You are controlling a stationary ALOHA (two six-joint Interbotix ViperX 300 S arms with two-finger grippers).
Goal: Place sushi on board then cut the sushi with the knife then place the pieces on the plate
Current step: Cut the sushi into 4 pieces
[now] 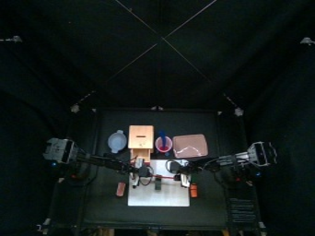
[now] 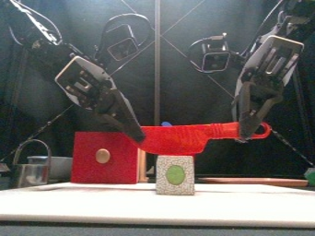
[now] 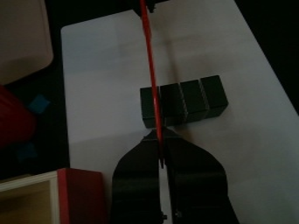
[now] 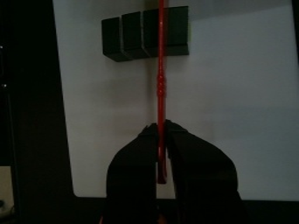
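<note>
A toy sushi roll point(image 2: 175, 175) of four dark green blocks lies on the white cutting board point(image 2: 74, 187). A red toy knife point(image 2: 191, 136) hangs level a little above the roll, held at both ends. My left gripper point(image 2: 138, 135) is shut on one end and my right gripper point(image 2: 255, 130) is shut on the other. In the left wrist view the knife point(image 3: 149, 61) runs from the left gripper point(image 3: 158, 136) across the sushi point(image 3: 187, 98). In the right wrist view the knife point(image 4: 156, 79) reaches from the right gripper point(image 4: 158, 129) over the sushi point(image 4: 128, 38).
Behind the board point(image 1: 160, 196) stand the wooden box point(image 1: 142, 137) with its red drawer front point(image 2: 105, 157), the blue-grey bowl point(image 1: 117, 141), the red cup point(image 1: 164, 143) and the pink tray point(image 1: 191, 145). Small orange pieces point(image 1: 121, 188) lie at the board's side edges.
</note>
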